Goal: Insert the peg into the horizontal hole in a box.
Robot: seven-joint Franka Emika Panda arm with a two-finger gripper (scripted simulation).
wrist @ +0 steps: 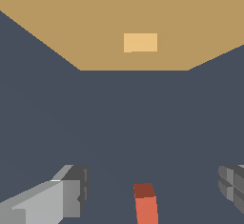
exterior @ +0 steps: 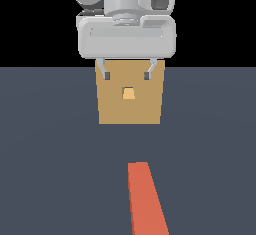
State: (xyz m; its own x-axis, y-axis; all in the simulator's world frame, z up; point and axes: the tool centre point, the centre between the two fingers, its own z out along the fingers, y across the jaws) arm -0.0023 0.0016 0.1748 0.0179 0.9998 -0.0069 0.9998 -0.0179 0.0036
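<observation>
The tan-brown box (exterior: 130,101) stands on the dark floor at the middle of the exterior view, with its small lighter square hole (exterior: 129,94) in its face. The peg (exterior: 145,199) lies flat on the floor nearer the camera; only its orange-red part shows, its pale part is out of view. My gripper (exterior: 127,74) hangs open and empty in front of the box's upper part, far from the peg. In the wrist view the box (wrist: 71,23), the hole (wrist: 140,42), the peg's orange-red end (wrist: 145,203) and both fingers (wrist: 71,192) show.
The dark grey floor (exterior: 50,154) spreads around the box and peg. Nothing else stands on it.
</observation>
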